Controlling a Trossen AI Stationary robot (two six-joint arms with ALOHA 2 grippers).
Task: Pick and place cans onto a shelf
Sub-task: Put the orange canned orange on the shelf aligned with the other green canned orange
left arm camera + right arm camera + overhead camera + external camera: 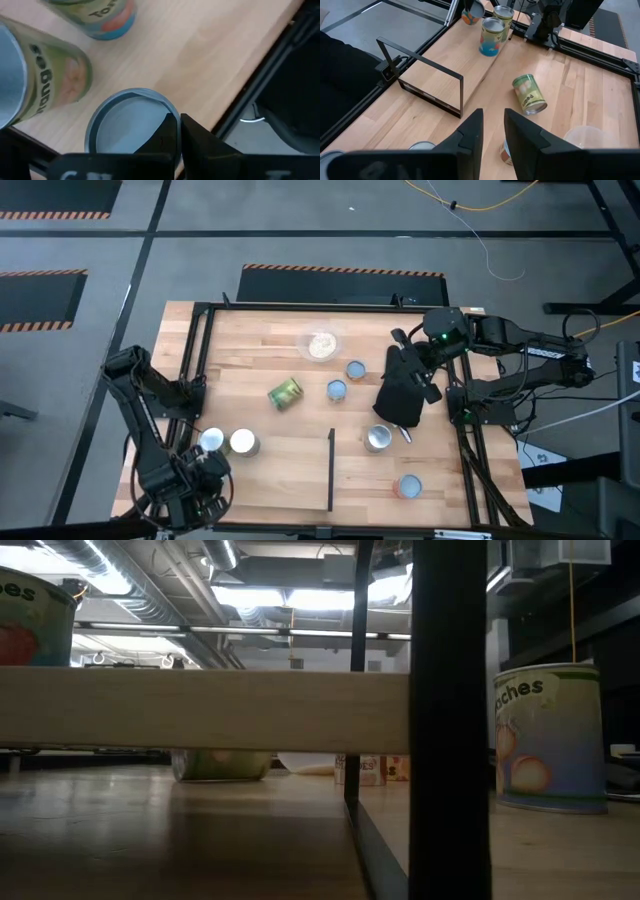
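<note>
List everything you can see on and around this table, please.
cans: eight, white, silvery or pale-blue tops, one green lying down; three by the left arm, five spread out.
shelf: one, light wood, black strip, beside the left arm.
bowl: one, clear, beige grains, far side.
mitt: one, black, right of middle.
table: one, light wood, black frame.
left gripper: shut, over a can.
right gripper: open, above the mitt.

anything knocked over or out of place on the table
Yes: the green can lies on its side mid-table, while the other cans stand upright. A black mitt is draped near the right gripper.
</note>
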